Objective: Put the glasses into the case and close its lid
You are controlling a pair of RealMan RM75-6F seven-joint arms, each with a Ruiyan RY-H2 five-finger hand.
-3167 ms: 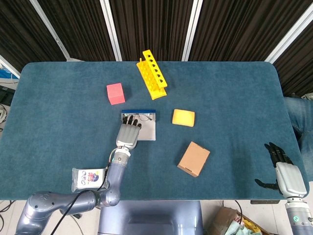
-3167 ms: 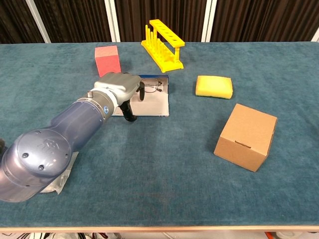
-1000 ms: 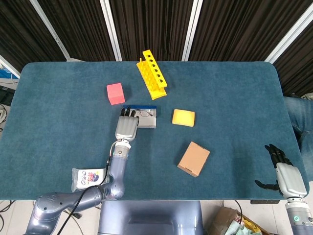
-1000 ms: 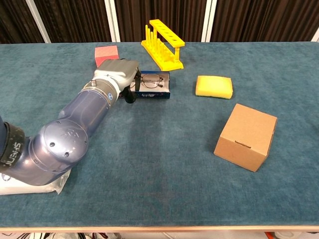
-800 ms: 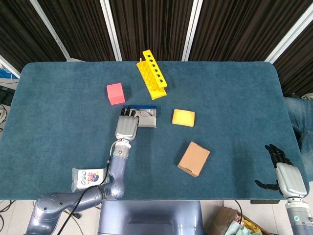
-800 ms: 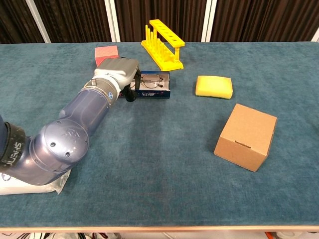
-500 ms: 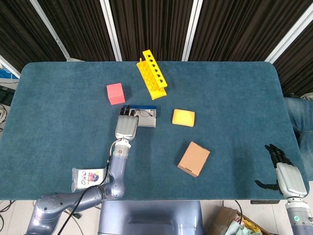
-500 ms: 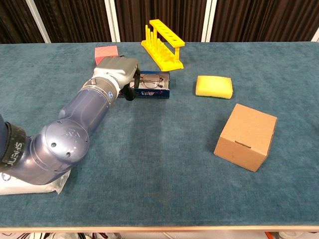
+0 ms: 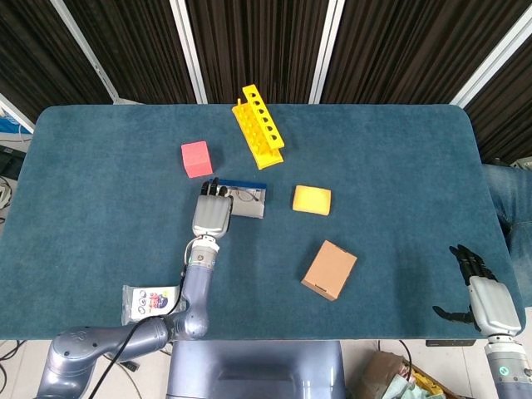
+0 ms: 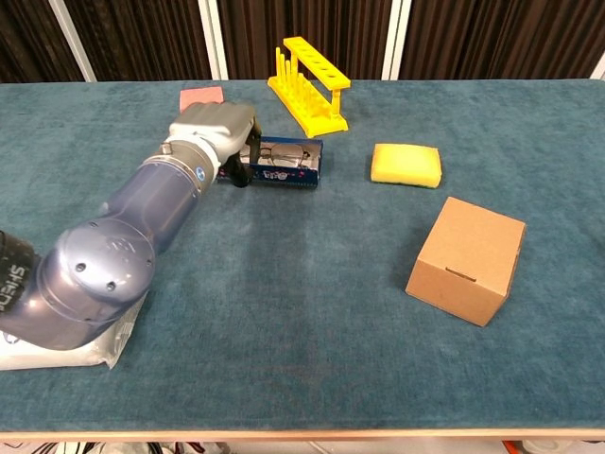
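left hand (image 10: 216, 128) reaches forward, nearly level, at the left end of the glasses case (image 10: 284, 163), touching it; a closed grip cannot be confirmed. glasses (image 10: 276, 151) lie inside the case. right hand (image 9: 485, 293) hangs open, fingers spread, above the table's (image 9: 391, 150) front right corner.

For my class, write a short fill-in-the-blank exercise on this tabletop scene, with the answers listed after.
1. The left hand is at the ______ end of the glasses case.
2. The test-tube rack is coloured ______.
3. Between the case and the cardboard box lies a yellow ______.

Answers: left; yellow; sponge
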